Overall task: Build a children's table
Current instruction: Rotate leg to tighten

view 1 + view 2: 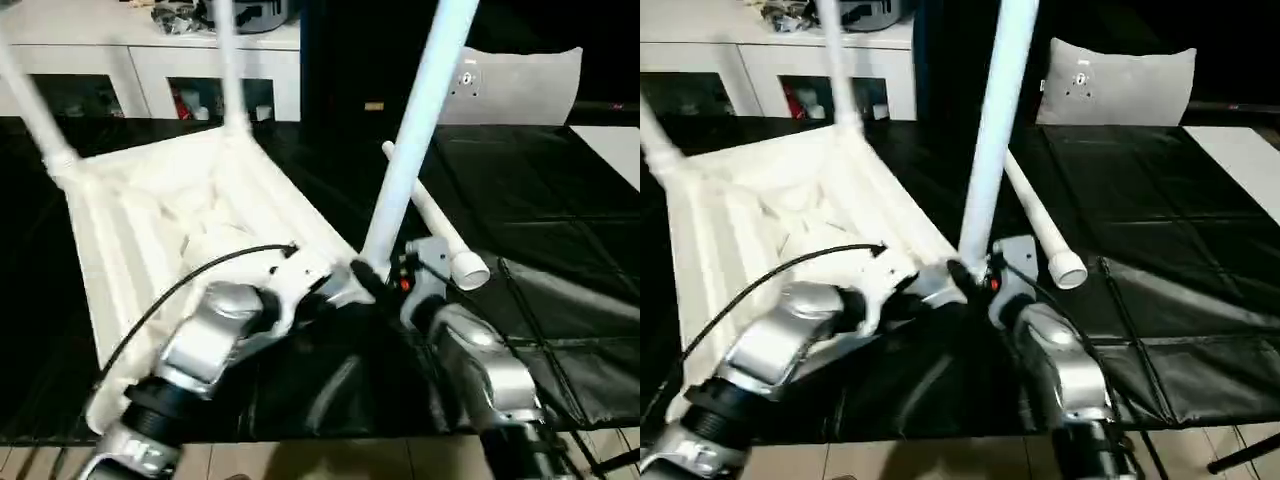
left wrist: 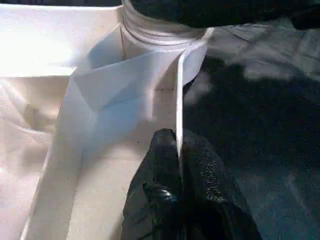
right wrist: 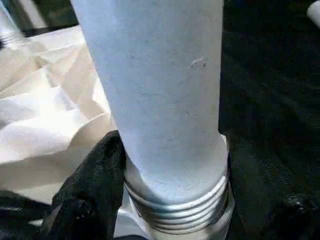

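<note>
In the left eye view, you have the white table top (image 1: 170,230) lying upside down on the black-covered tabletop (image 1: 540,200), filling the left and centre of the frame. Two legs already rise from its far corners, one at upper left (image 1: 30,100) and one at top centre (image 1: 228,70). A third leg (image 1: 415,130) stands tilted at the near corner in mid-frame, with your right gripper (image 1: 385,282) at its base. A spare leg (image 1: 440,235) lies just behind it on the tabletop.

In the left wrist view, your left gripper (image 2: 177,170) has its fingers clenched on the thin rim of the table top, below the corner socket (image 2: 160,40).

In the right wrist view, the threaded end of the third leg (image 3: 175,200) sits partly in the socket, several threads exposed, and a black finger (image 3: 95,175) presses its side; the fingers appear to be grasping the leg.

Watch the tilt: in my judgement, turning the leg while it leans could cross the threads or jam it. The thin rim could also slip from your left fingers, letting the top twist.
</note>
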Tool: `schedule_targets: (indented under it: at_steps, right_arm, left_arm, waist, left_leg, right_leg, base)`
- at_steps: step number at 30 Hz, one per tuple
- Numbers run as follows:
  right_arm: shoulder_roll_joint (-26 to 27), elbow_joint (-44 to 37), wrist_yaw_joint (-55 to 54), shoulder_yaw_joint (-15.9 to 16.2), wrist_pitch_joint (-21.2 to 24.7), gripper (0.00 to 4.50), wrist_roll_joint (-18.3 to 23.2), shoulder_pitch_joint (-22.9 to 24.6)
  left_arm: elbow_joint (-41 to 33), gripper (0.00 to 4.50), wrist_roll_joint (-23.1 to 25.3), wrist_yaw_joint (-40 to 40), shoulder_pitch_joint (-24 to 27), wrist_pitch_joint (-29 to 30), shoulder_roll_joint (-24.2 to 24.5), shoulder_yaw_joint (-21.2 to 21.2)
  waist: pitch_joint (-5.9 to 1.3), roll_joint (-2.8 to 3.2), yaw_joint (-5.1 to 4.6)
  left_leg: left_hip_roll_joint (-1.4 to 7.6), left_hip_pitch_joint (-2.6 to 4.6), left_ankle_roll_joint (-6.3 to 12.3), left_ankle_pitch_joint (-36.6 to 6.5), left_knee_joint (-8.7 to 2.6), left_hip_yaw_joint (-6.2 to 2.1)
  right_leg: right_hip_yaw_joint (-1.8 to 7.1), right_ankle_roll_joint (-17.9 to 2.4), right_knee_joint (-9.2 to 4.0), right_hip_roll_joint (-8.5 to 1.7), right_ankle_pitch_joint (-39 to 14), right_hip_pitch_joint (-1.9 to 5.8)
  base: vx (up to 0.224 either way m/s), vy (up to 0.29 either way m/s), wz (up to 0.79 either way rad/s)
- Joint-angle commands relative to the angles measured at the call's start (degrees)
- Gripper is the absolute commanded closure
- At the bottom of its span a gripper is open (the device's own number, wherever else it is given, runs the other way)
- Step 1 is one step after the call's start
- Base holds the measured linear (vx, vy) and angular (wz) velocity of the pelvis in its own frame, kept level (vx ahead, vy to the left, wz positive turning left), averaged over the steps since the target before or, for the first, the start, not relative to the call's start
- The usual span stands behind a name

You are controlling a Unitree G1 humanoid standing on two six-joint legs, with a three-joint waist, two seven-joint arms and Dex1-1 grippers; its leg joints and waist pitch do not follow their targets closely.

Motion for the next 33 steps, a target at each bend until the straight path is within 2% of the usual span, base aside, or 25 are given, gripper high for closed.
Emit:
schedule_targets:
  at_steps: [1,3,5,6,8,9,13,15,16,18,20,22,23,25,28,31,33]
  right_arm:
    - [2.0,4.1,-0.4,1.6,2.0,1.27,0.5,1.0]
    - [1.7,3.4,0.1,1.1,1.8,1.13,0.7,1.4]
    - [1.5,3.1,-0.1,0.9,1.5,0.96,0.4,1.6]
    - [0.2,2.5,1.0,1.0,0.1,0.85,0.0,2.0]
    - [-0.6,1.8,1.7,0.9,-0.7,0.78,-0.1,2.5]
    - [-1.1,1.4,2.3,0.8,-0.8,0.59,0.0,2.7]
    - [-3.2,-1.2,5.6,0.6,-1.0,0.31,1.1,3.9]
    - [-7.1,-6.0,11.5,0.7,-0.9,0.1,3.0,6.5]
    - [-7.4,-6.4,12.0,0.7,-0.8,0.03,3.2,6.7]
    - [-12.1,-11.0,18.1,1.7,0.2,0.03,4.9,9.9]
    - [-15.0,-13.1,21.3,2.4,0.1,0.03,5.3,11.9]
    - [-16.0,-13.6,22.2,2.5,-0.1,0.03,5.2,12.5]
    - [-17.8,-13.8,23.4,2.2,-1.0,0.03,4.6,13.4]
    - [-18.7,-14.1,24.4,1.9,-0.5,0.03,5.0,13.7]
    - [-19.7,-15.2,25.2,1.5,0.5,0.03,6.0,14.3]
    - [-19.3,-15.7,24.3,1.2,0.9,0.03,6.6,14.3]
    - [-18.9,-16.0,23.9,1.4,0.9,0.0,6.7,14.3]
  left_arm:
    - [-4.2,4.5,-3.6,-0.5,-2.6,-4.6,-3.7,-1.8]
    - [-3.3,4.5,-3.2,-0.9,-2.8,-5.7,-2.9,-1.9]
    - [-3.2,4.5,-2.7,-1.3,-2.6,-5.9,-2.3,-2.0]
    - [-2.7,4.5,-2.3,-2.7,-2.4,-6.7,-0.9,-2.0]
    - [-2.5,4.5,-2.7,-3.8,-2.3,-6.9,0.0,-1.6]
    - [-2.2,4.5,-2.7,-4.1,-2.3,-7.2,0.4,-1.5]
    - [-1.4,4.5,-2.9,-6.1,-2.2,-9.1,2.6,-1.5]
    - [-0.6,4.5,-3.4,-9.9,-1.7,-11.5,6.1,-1.6]
    - [-0.5,4.5,-3.4,-10.2,-1.7,-11.9,6.4,-1.7]
    - [0.8,4.5,-2.9,-13.6,-1.3,-15.0,10.2,-1.9]
    - [1.5,4.5,-2.8,-15.2,-1.1,-16.8,11.9,-1.5]
    - [1.7,4.5,-3.0,-15.9,-1.0,-17.4,12.5,-1.2]
    - [2.1,4.5,-3.2,-17.6,-0.6,-18.9,14.1,-0.9]
    - [2.5,4.5,-2.9,-17.3,-0.5,-19.8,14.7,-0.6]
    - [2.3,4.5,-5.1,-18.9,-0.3,-18.6,15.3,0.0]
    - [2.3,4.5,-6.9,-19.4,-0.1,-17.8,14.9,0.7]
    - [1.8,3.95,-7.7,-19.4,0.2,-17.3,14.3,1.1]
  waist:
    - [-2.49,0.22,0.38]
    - [-2.79,0.34,0.59]
    - [-2.96,0.27,0.73]
    - [-3.14,0.36,0.87]
    - [-3.13,0.53,0.97]
    - [-3.16,0.44,1.06]
    - [-3.25,0.5,1.23]
    - [-3.63,0.52,1.72]
    - [-3.59,0.58,2.02]
    - [-3.67,0.59,2.37]
    - [-3.61,0.43,2.64]
    - [-3.58,0.55,2.67]
    - [-3.55,0.37,2.61]
    - [-3.5,0.36,2.78]
    - [-3.46,0.24,3.01]
    - [-3.59,0.19,3.11]
    - [-3.67,0.22,3.15]
  left_leg:
    - [2.9,0.6,-0.81,-15.5,-4.55,-1.61]
    - [2.92,0.49,0.33,-12.2,-4.41,-1.5]
    - [2.94,0.43,0.8,-10.5,-4.28,-1.43]
    - [2.93,0.4,1.39,-8.7,-4.19,-1.41]
    - [2.95,0.34,1.79,-8.5,-4.14,-1.32]
    - [2.98,0.35,1.88,-8.3,-4.13,-1.3]
    - [3.04,0.3,2.12,-8.0,-4.06,-1.27]
    - [3.07,0.22,2.96,-6.3,-3.78,-1.29]
    - [3.11,0.34,3.34,-6.1,-3.72,-1.23]
    - [3.11,0.3,3.77,-6.6,-3.69,-1.21]
    - [3.26,0.33,3.38,-7.7,-3.83,-1.24]
    - [3.33,0.36,2.91,-8.7,-3.9,-1.26]
    - [3.35,0.38,2.83,-9.0,-3.9,-1.2]
    - [3.33,0.39,2.3,-9.7,-3.9,-1.2]
    - [3.32,0.45,2.08,-10.0,-3.85,-1.12]
    - [3.3,0.44,2.25,-9.0,-3.72,-1.1]
    - [3.28,0.38,2.58,-8.0,-3.64,-1.12]
  right_leg:
    - [2.96,-9.9,-5.83,-4.67,-12.6,1.01]
    - [2.86,-10.8,-5.41,-4.6,-7.1,1.41]
    - [2.8,-11.3,-5.23,-4.56,-4.3,1.61]
    - [2.67,-11.7,-4.94,-4.53,-1.5,1.79]
    - [2.62,-12.0,-4.92,-4.56,-0.7,1.87]
    - [2.62,-12.0,-4.96,-4.59,-0.8,1.91]
    - [2.6,-12.1,-4.82,-4.55,-0.4,1.86]
    - [2.63,-11.8,-4.47,-4.54,2.7,2.12]
    - [2.58,-11.9,-4.36,-4.41,3.8,1.88]
    - [2.51,-11.8,-4.44,-4.37,3.6,1.98]
    - [2.46,-11.6,-4.46,-4.48,2.0,1.89]
    - [2.45,-11.8,-4.49,-4.6,0.0,1.76]
    - [2.48,-12.0,-4.59,-4.61,-0.6,1.7]
    - [2.55,-12.0,-4.64,-4.69,-2.6,1.66]
    - [2.63,-12.0,-4.71,-4.79,-4.1,1.5]
    - [2.6,-12.2,-4.52,-4.73,-3.2,1.45]
    - [2.57,-12.4,-4.34,-4.66,-1.4,1.51]
  base:
    - [0.0,0.0,0.0]
    - [0.0,0.0,0.0]
    - [0.0,0.0,0.0]
    - [0.0,0.0,0.0]
    - [0.0,0.0,0.0]
    - [0.0,0.0,0.0]
    - [0.0,0.0,0.0]
    - [0.0,0.0,0.0]
    - [0.0,0.0,0.0]
    - [0.0,0.0,0.0]
    - [0.0,0.0,0.0]
    - [0.0,0.0,0.0]
    - [0.0,0.0,0.0]
    - [0.0,0.0,0.0]
    - [0.0,0.0,0.0]
    - [0.0,0.0,0.0]
    - [0.0,0.0,0.0]
